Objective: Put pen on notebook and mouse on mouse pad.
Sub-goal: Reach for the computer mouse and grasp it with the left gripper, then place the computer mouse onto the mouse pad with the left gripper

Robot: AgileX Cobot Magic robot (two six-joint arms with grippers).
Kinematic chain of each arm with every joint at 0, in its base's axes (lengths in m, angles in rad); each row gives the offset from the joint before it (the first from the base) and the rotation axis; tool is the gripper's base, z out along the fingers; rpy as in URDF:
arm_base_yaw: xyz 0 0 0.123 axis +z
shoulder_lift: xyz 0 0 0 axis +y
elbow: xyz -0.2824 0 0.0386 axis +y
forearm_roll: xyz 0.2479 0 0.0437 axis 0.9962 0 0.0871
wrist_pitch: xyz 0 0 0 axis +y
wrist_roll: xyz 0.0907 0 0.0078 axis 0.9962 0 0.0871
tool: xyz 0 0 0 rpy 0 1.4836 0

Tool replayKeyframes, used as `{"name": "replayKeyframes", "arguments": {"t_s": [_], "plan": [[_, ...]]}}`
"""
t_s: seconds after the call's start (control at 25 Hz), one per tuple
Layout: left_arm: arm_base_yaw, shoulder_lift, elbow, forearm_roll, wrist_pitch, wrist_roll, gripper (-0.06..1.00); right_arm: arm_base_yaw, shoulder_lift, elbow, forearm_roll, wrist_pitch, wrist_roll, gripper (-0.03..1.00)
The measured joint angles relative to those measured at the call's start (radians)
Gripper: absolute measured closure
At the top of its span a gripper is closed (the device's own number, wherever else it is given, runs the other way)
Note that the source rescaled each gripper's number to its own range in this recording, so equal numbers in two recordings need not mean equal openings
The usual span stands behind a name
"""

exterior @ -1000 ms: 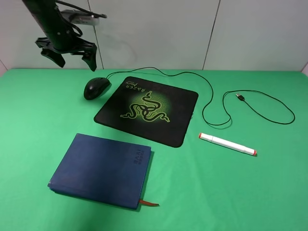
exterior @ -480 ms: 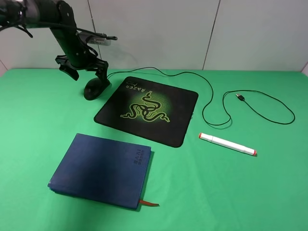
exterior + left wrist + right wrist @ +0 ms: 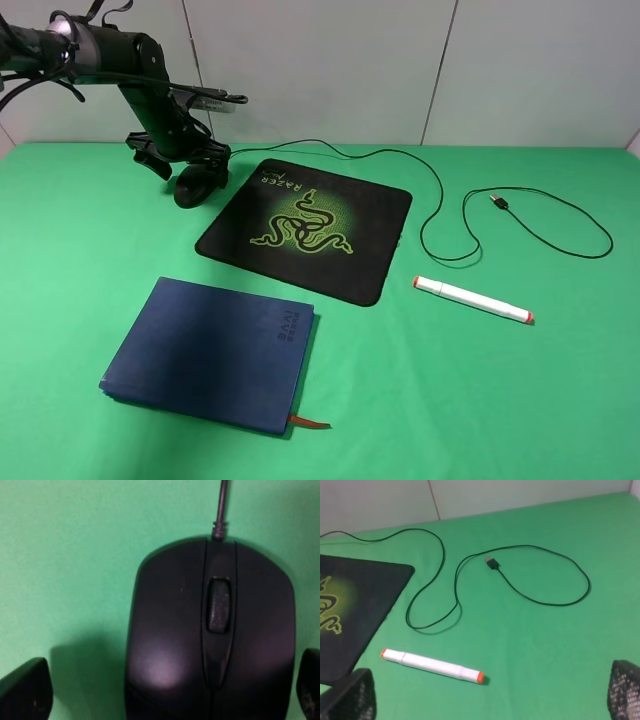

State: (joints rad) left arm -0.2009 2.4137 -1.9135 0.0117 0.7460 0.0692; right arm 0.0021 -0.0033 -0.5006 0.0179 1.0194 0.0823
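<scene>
1. Step in hand: grasp the mouse (image 3: pixel 210 630). The left gripper (image 3: pixel 186 166) hovers low over it with its jaws spread wide, one finger on each side, holding nothing.
2. The mouse rests on the green table (image 3: pixel 560 400), just beside the far left corner of the mouse pad (image 3: pixel 310 225) and not on it.
3. Centre the jaws before closing. The wrist view shows the mouse nearer one finger, so an uneven squeeze would likely shove it sideways.
4. Close gently on the flanks, because the glossy rounded shell will probably slip.
5. Lift only enough to clear the pad edge. Watch the cable (image 3: pixel 440 200), which trails behind the pad and may drag.
6. The right gripper (image 3: pixel 487 695) hangs open and empty off to the side. The pen lies on the table, well apart from the notebook (image 3: pixel 210 352).
</scene>
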Motion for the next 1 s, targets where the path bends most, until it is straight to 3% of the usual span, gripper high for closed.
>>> {"name": "replayKeyframes", "arguments": {"t_s": [0.16,0.28,0.4,0.52,1.0], "plan": [[0.000,0.000,0.000,0.000,-0.003,0.004,0.00,0.000,0.000,0.000,0.000,0.000,0.000,-0.03],[0.000,0.000,0.000,0.000,-0.002,0.012,0.13,0.000,0.000,0.000,0.000,0.000,0.000,-0.03],[0.000,0.000,0.000,0.000,-0.002,0.015,0.47,0.000,0.000,0.000,0.000,0.000,0.000,-0.03],[0.000,0.000,0.000,0.003,-0.002,0.020,0.94,0.000,0.000,0.000,0.000,0.000,0.000,-0.03],[-0.003,-0.007,0.000,0.017,-0.002,0.014,0.94,0.000,0.000,0.000,0.000,0.000,0.000,-0.03]]}}
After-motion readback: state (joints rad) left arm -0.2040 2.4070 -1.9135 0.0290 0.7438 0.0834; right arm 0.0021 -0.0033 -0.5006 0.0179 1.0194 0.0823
